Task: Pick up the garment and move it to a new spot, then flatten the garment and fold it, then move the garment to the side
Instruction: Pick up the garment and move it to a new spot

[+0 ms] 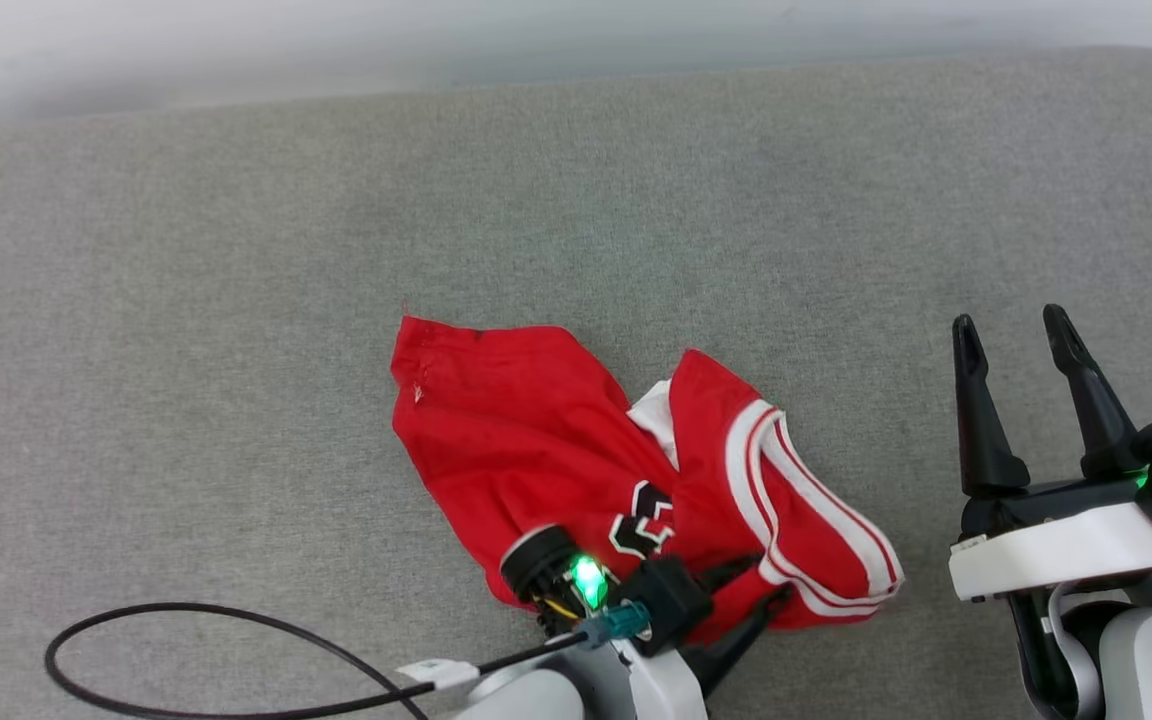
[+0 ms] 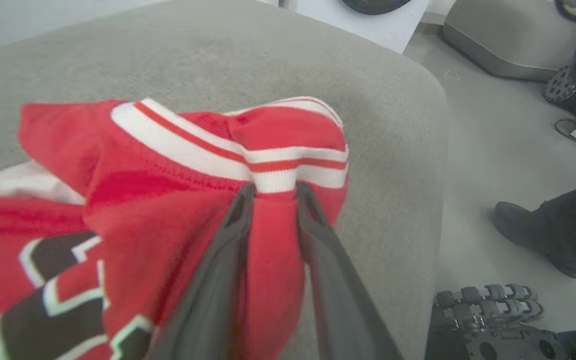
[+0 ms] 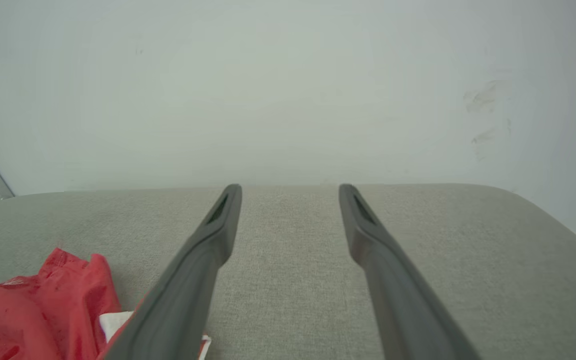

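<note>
Red garment (image 1: 516, 430), diagonal, upper-left to lower-right

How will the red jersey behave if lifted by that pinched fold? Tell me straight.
Probably floppy: the garment lies crumpled in soft folds on the grey cushion, so it should drape and hang. Likely light, being thin cloth. The fold in the left gripper looks narrow, so it might slip free.
</note>
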